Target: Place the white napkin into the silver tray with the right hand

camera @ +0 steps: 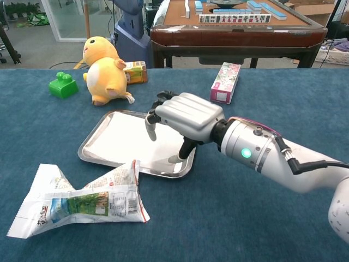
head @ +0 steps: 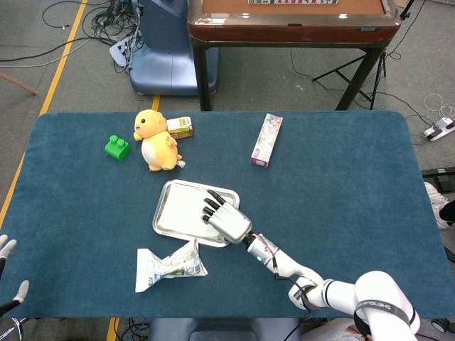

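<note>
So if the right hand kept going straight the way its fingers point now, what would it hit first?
Most likely the flat floor of the shiny silver metal tray. The right hand hovers over the tray's near right part with fingers curled downward. Its height above the metal is hard to judge.

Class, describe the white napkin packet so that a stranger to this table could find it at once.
Start at the silver tray in the middle of the blue table. Just off the tray's near edge, towards the robot, lies the white napkin packet. It alone is flat, crumpled and printed; the plush and boxes sit at the far side.
</note>
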Controlling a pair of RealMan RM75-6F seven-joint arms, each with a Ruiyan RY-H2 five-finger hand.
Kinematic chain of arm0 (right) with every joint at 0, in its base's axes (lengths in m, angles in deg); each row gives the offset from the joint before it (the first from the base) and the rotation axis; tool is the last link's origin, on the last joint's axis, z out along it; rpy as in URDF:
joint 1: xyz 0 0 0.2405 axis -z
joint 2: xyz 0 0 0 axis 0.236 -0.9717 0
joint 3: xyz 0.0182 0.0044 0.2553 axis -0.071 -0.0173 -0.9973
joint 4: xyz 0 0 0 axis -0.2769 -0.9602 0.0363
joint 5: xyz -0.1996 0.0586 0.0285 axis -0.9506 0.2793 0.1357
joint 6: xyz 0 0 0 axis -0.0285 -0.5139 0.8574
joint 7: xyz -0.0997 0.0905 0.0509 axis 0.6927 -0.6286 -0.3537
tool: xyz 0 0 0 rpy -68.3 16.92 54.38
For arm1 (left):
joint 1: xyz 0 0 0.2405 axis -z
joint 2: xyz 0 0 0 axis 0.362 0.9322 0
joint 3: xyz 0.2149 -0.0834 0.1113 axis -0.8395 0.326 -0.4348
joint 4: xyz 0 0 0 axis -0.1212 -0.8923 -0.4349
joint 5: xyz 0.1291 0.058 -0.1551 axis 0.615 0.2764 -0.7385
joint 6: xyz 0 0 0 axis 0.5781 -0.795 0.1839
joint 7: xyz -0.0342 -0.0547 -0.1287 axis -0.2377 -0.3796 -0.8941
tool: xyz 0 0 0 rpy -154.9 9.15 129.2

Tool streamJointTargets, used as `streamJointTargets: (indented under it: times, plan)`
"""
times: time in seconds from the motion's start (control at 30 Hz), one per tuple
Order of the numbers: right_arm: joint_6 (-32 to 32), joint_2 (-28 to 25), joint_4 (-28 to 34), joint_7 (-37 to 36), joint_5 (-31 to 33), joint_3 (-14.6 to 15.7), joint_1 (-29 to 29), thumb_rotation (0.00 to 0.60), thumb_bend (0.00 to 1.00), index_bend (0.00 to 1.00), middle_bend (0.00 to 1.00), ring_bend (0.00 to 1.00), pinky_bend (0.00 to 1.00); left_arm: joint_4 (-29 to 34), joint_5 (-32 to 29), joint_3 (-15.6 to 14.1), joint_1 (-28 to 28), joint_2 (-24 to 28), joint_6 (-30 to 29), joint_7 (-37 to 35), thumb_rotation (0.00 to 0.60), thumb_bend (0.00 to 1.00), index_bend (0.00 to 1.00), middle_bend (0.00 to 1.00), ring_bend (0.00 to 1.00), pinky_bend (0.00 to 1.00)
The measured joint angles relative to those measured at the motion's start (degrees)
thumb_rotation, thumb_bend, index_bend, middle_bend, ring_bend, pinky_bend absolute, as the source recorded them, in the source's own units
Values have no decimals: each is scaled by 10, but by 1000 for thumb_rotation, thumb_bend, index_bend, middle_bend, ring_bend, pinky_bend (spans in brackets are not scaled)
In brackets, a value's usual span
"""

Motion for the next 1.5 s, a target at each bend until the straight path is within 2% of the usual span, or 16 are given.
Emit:
streamJointTargets:
  times: [0.27,0.53,0.8,0.97,1.13,1.27,1.37,1.43,1.5]
  plan:
    - [11,0,7,1,11,-6,-3,600,0,424,308,127,68,-2,2,0,-2,1,-4,-5,600,335,17,22,43,19]
    - [11,-26,37,11,9,7,9,600,0,410,302,122,68,-4,3,0,0,-2,-1,-5,600,335,17,22,43,19]
    - [21,-43,56,12,16,7,11,600,0,376,286,110,68,1,3,0,0,-1,-1,1,600,335,17,22,43,19]
    - [6,-61,69,11,12,8,18,600,0,374,285,108,69,2,1,1,-1,0,-3,2,600,336,17,22,43,19]
    - [-25,-105,107,23,19,7,46,600,0,374,285,109,71,2,-1,4,0,2,-4,2,600,336,17,22,43,19]
    - [-46,-153,158,44,36,9,77,600,0,371,285,125,152,0,-2,6,3,1,0,1,600,335,17,22,43,19]
    - [-65,-199,203,63,50,11,105,600,0,360,285,129,175,-1,0,8,8,-1,3,1,600,336,16,22,43,19]
    - [-86,-230,230,75,57,15,128,600,14,350,285,129,179,-2,2,9,11,-2,5,1,600,336,17,22,43,19]
    - [-109,-257,252,81,61,19,152,600,77,330,285,129,204,-3,4,10,14,-3,7,1,600,336,17,22,43,19]
